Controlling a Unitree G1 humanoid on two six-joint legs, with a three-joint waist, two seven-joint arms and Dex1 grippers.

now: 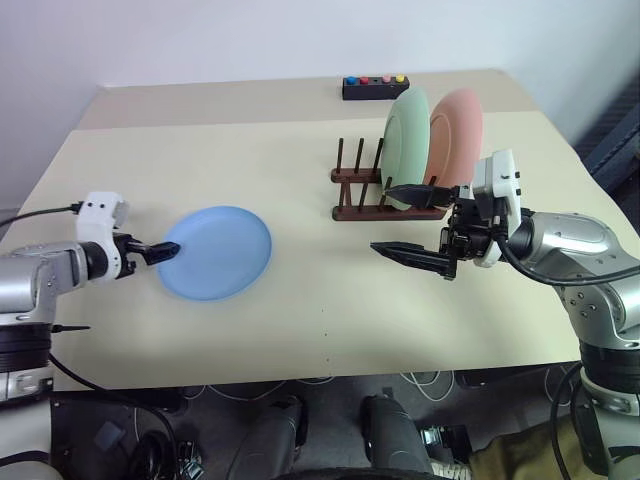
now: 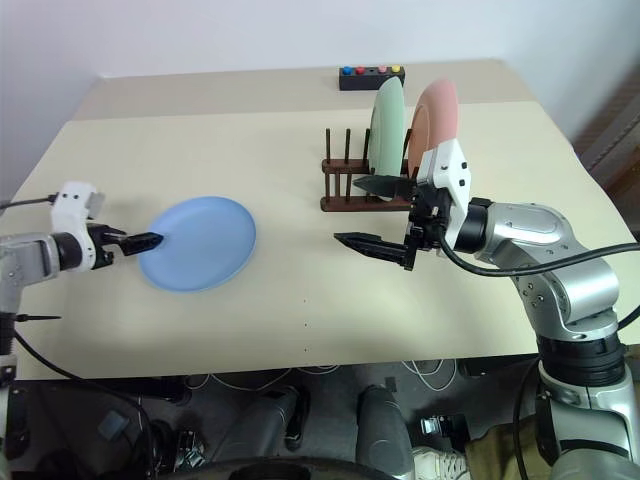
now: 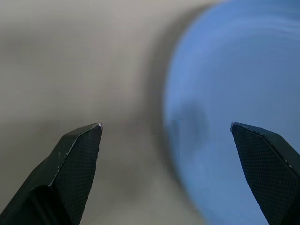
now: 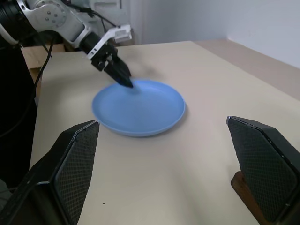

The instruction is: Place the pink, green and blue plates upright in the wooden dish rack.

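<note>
On the beige counter (image 1: 300, 330) the wooden dish rack (image 1: 385, 195) sat at about two o'clock from the counter's middle, and it was the one holder in my sight. It carried two plates, both standing upright between its pegs: the green plate (image 1: 405, 145) and, just beside it on the three o'clock side, the pink plate (image 1: 457, 135). Several pegs on the rack's nine o'clock end stood free. The third plate, the blue plate (image 1: 216, 252), lay flat on the counter at about nine o'clock, well apart from the rack. So I counted three plates in all, two racked and one lying down, one rack, and one black box with coloured buttons (image 1: 374, 87) at twelve o'clock near the counter's far edge; four buttons showed on it, blue, red, pink and yellow. My left gripper (image 1: 165, 252) hovered at the blue plate's nine o'clock rim, its jaws spread wide apart with nothing between them; from my left wrist one finger (image 3: 77, 159) sat over bare counter and the other over the blue surface. I could not tell whether a fingertip touched the rim. My right gripper (image 1: 405, 222) hung in front of the rack, pointing toward nine o'clock, its jaws likewise wide apart and empty, the upper finger crossing the foot of the green plate.
</note>
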